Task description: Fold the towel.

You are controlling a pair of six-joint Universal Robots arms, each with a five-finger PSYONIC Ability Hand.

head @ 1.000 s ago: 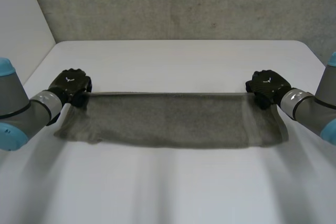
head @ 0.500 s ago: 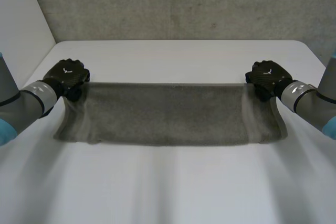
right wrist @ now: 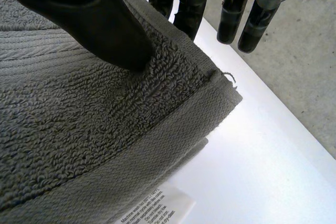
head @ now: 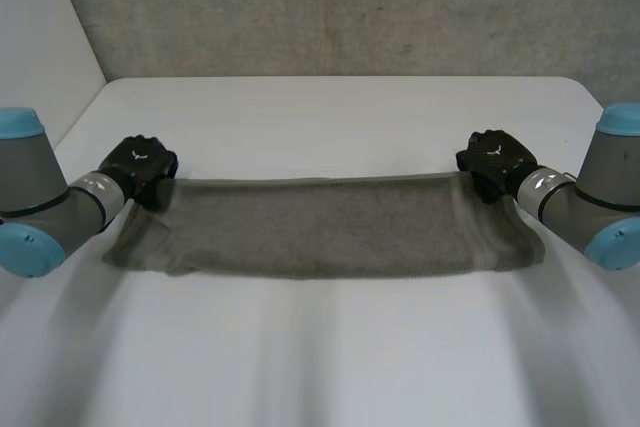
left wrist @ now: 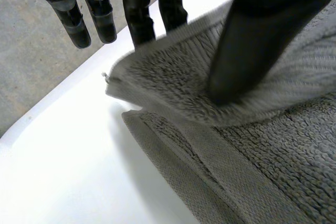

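While left hand (head: 140,162), right hand (head: 495,159) pinch corners, towel (head: 320,232) (grey) spans between.

towel (head: 320,232) on table (head: 330,112), spread left to right | left hand (head: 140,162) at towel's far left corner | right hand (head: 492,159) at its far right corner | label (right wrist: 152,209) under that corner | wall (head: 330,7) behind table

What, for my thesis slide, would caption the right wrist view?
Right hand pinches a corner of the grey towel between thumb and fingers; a printed label peeks out beneath it.
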